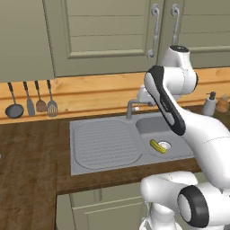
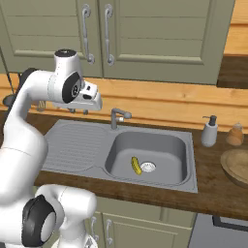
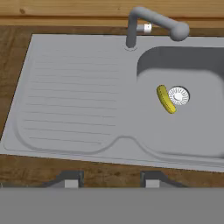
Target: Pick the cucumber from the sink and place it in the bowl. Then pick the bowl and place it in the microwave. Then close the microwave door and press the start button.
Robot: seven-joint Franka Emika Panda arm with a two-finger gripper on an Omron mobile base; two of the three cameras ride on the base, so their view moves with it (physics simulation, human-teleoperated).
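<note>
The cucumber (image 3: 166,99) is a short yellow-green stick lying on the floor of the sink basin (image 3: 192,131), right beside the round drain (image 3: 178,96); it also shows as cucumber (image 1: 157,146) and cucumber (image 2: 136,165). My gripper (image 2: 80,111) hovers high above the ribbed drainboard (image 2: 72,143), left of the basin and pointing down. In the hand view the gripper (image 3: 110,180) is open, its fingertips (image 3: 70,179) apart with nothing between them. The tan bowl (image 2: 236,165) sits on the counter at the far right, cut by the frame edge. The microwave is out of view.
The grey tap (image 2: 118,116) rises behind the basin. A soap dispenser (image 2: 209,131) and a brown jar (image 2: 235,135) stand right of the sink. Kitchen utensils (image 1: 31,104) hang on the wooden back wall at left. Olive cabinet doors (image 2: 145,34) hang overhead.
</note>
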